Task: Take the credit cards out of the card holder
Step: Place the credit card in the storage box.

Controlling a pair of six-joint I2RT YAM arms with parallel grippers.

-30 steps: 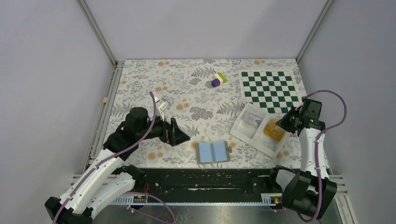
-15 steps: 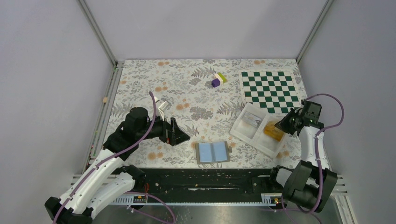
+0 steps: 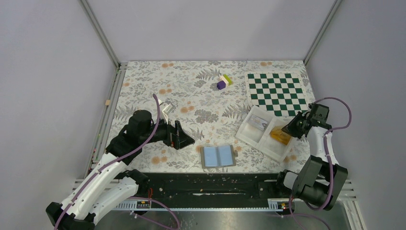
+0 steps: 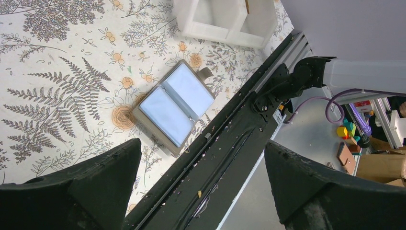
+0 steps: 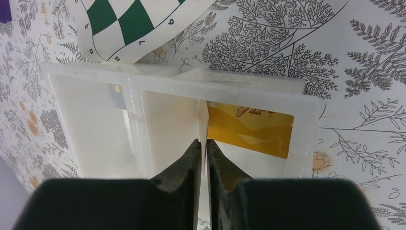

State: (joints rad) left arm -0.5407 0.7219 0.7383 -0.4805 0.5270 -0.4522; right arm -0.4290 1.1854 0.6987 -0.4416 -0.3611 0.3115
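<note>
The card holder lies open at the table's 6 o'clock, its blue panels bare. A gold card lies flat in the divided tray at 4 o'clock, so the step looks like letting go. The right gripper hangs over the tray's right compartment, fingers almost together with a thin slit; whether they nip anything I cannot tell. Best spread them fully, then rise straight, clear of the walls. The left gripper, at 8 o'clock, is spread wide.

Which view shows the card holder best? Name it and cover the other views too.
Left wrist: the card holder lies open flat near mid-frame, large enough that both light blue panels and the grey border are clear. Top external shows the card holder whole but small. Right wrist does not show it.
</note>
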